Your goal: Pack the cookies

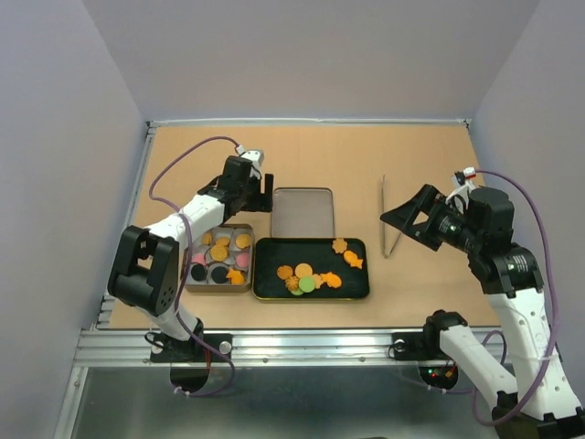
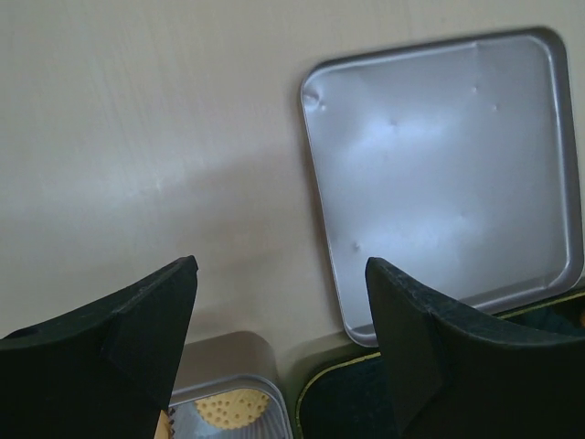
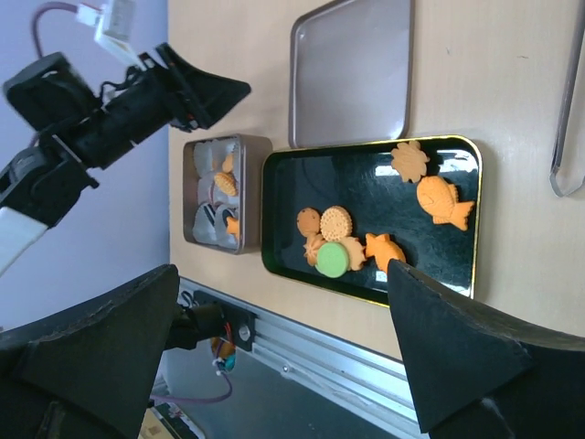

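Status, cookie packing: partly done, judging by the layout.

- Tin point(image 1: 219, 290) sits at 9 o'clock of the black tray point(image 1: 283, 251), the two just beside each other. Its cups already hold cookies point(image 1: 219, 253) in orange, pink and black. All cups look filled.
- Roughly eight loose cookies point(image 1: 306, 276) are on the tray. There's a cluster of orange ones plus one green at the tray's 7 o'clock, and a flower and a fish shape point(image 1: 354, 261) towards 1–2 o'clock. Those are spares.
- Lid point(image 1: 303, 215) lies flat on the table at 12 o'clock of the tray, inside face up, not on the tin. Closing looks like the last step.
- Tongs point(image 1: 385, 215) lie at 2 o'clock of the tray, well apart from it, nothing touching them.

Grippers:
- Left gripper point(image 1: 267, 192) hovers at 1 o'clock of the tin, by the lid's left edge. Its jaws are apart and the wrist view shows only table, lid and the edges of the tin and tray between them, so nothing is held.
- Right gripper point(image 1: 395, 219) hangs beside the tongs, pointing towards 9 o'clock. Its jaws are wide apart and carry nothing.

My read: between picks, neither arm carrying a cookie. Remaining work is to put the lid on the tin.
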